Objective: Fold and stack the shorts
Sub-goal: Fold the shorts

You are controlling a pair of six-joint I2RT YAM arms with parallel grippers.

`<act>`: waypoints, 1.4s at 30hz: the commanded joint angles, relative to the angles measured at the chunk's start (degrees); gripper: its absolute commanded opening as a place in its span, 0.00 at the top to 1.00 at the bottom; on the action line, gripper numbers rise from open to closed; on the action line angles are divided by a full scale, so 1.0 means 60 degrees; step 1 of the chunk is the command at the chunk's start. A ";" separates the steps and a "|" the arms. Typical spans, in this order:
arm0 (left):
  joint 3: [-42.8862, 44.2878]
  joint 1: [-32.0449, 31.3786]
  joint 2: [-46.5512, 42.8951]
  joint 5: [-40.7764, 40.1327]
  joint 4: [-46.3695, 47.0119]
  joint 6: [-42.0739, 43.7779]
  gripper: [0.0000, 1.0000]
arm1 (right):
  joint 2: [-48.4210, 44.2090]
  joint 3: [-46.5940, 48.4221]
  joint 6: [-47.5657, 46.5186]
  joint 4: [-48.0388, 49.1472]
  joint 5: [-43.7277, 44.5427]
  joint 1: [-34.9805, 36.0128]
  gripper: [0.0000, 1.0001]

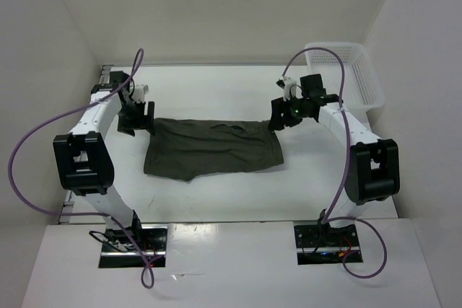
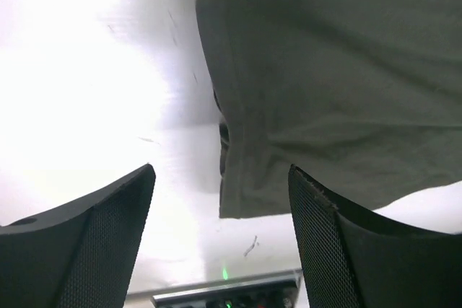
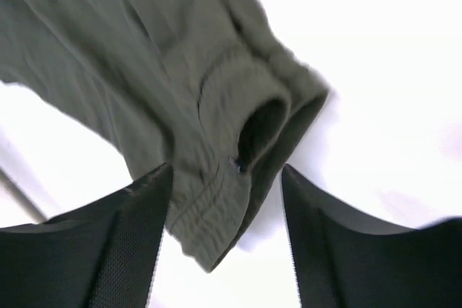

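Left pincer (image 2: 220, 178) and right pincer (image 3: 226, 174) both gape wide, gripping nothing, over opposite ends of soft, wrinkled olive shorts (image 1: 213, 149) on the white tabletop (image 1: 216, 88).

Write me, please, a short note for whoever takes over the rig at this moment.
Left pincer: open, holding nothing, poised at the hem end of the shorts.
Right pincer: open, holding nothing, poised at the waistband corner.
The shorts lie on the table between the arms, outside the white basket at the far right.
Done: the shorts are folded in half lengthwise.
Left: grasp both ends, fold again, stack.
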 commanded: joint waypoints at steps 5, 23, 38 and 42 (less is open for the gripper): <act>0.1223 -0.0011 0.1109 -0.0009 0.0951 0.0042 0.18 | 0.0375 0.1017 -0.0315 0.0787 0.0222 0.0332 0.52; 0.2676 -0.0099 0.3573 0.1835 0.1524 0.0042 0.36 | 0.1445 0.1019 0.0066 0.1049 0.0062 0.0741 0.69; 0.2793 -0.0187 0.3530 0.2349 0.1436 0.0042 1.00 | 0.1270 0.0607 0.1090 0.1694 -0.0361 0.0742 0.90; 0.2705 -0.0187 0.2608 0.2056 0.1436 0.0042 1.00 | 0.0934 0.1061 0.1938 0.1812 -0.0712 0.0118 0.99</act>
